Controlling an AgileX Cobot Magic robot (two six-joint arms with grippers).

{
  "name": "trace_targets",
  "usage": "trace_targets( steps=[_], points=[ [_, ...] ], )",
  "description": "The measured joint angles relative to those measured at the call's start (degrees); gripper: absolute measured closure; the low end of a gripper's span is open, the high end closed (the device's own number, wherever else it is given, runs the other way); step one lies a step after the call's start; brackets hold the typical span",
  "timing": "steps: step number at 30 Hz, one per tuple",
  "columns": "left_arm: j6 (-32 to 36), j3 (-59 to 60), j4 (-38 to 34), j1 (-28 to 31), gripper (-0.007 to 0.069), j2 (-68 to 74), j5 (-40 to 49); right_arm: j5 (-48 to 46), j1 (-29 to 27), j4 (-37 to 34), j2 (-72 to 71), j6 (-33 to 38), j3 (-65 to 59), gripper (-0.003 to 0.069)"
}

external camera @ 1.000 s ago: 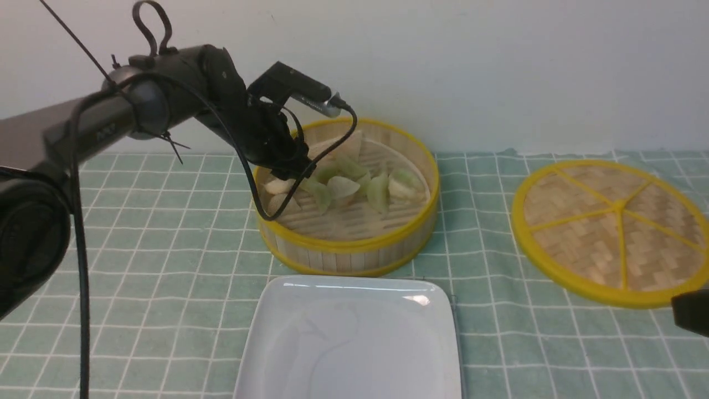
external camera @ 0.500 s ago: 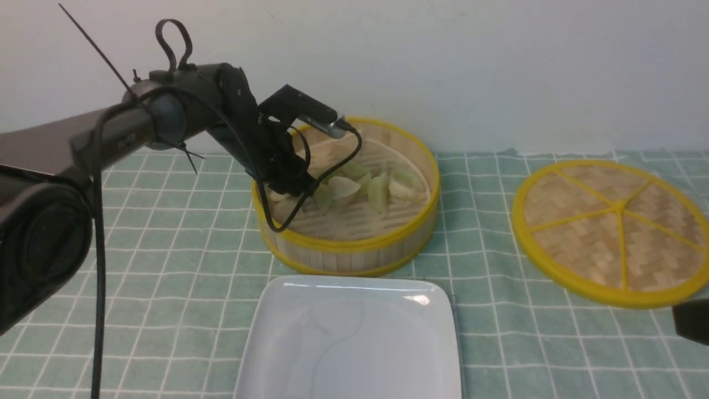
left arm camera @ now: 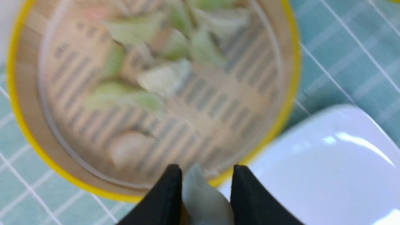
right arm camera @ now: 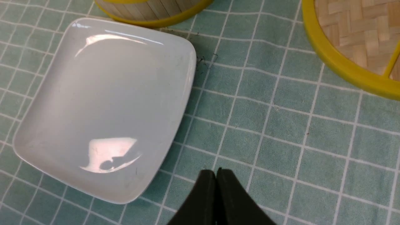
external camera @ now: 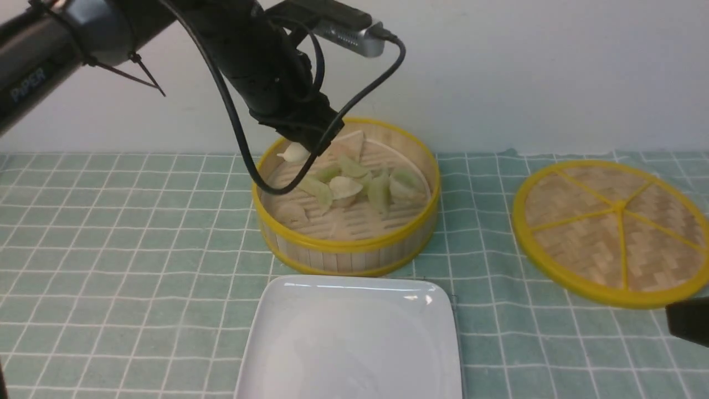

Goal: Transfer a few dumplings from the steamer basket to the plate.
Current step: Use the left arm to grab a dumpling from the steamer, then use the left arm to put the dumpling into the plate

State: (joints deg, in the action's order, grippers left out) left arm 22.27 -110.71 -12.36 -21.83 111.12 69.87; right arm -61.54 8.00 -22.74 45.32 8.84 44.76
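Left wrist view: left tool (left arm camera: 206, 170) clamps a whitish dumpling (left arm camera: 203, 200) above the steamer basket (left arm camera: 212, 118) rim; right tool (right arm camera: 215, 171) is pinched together.

The steamer basket (external camera: 343, 252) is pale bamboo, its upright slats dry and matt, bound by smooth yellow bands with a slight sheen. The lid (external camera: 609, 233) is rough woven bamboo strip inside a similar smooth yellow rim. The plate (external camera: 354, 343) is glossy white, ceramic-looking, and mirrors the lights. The cloth (external camera: 138, 249) is matt green fabric with a fine nap. The dumplings (external camera: 344, 187) look smooth and faintly waxy; the dumpling (left arm camera: 203, 200) in the left gripper (left arm camera: 206, 168) has the same soft doughy skin. That gripper's fingers (left arm camera: 162, 200) are matt black plastic. The camera housing (external camera: 354, 36) is silver metal.
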Motion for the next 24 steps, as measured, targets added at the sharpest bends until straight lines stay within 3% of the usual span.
trace_targets(
  steps=[9,14,19,24],
  points=[
    [-6.26,10.67,-4.48,-9.1,0.0446,-1.49,0.54,-0.09,0.0,-0.57,0.0,0.27,0.0,0.0672],
    [-6.81,20.92,-1.52,-14.45,0.0446,-0.7,0.42,-1.26,0.0,-0.57,0.0,0.56,0.0,0.0672],
    [-9.89,22.65,1.02,-15.44,0.0446,3.32,-0.86,-1.26,0.0,-0.59,0.0,0.81,0.0,0.0672],
    [-12.24,22.65,3.27,-15.44,0.0335,5.98,-1.91,-1.26,0.0,-0.59,0.0,1.99,0.0,0.0672]
  ],
)
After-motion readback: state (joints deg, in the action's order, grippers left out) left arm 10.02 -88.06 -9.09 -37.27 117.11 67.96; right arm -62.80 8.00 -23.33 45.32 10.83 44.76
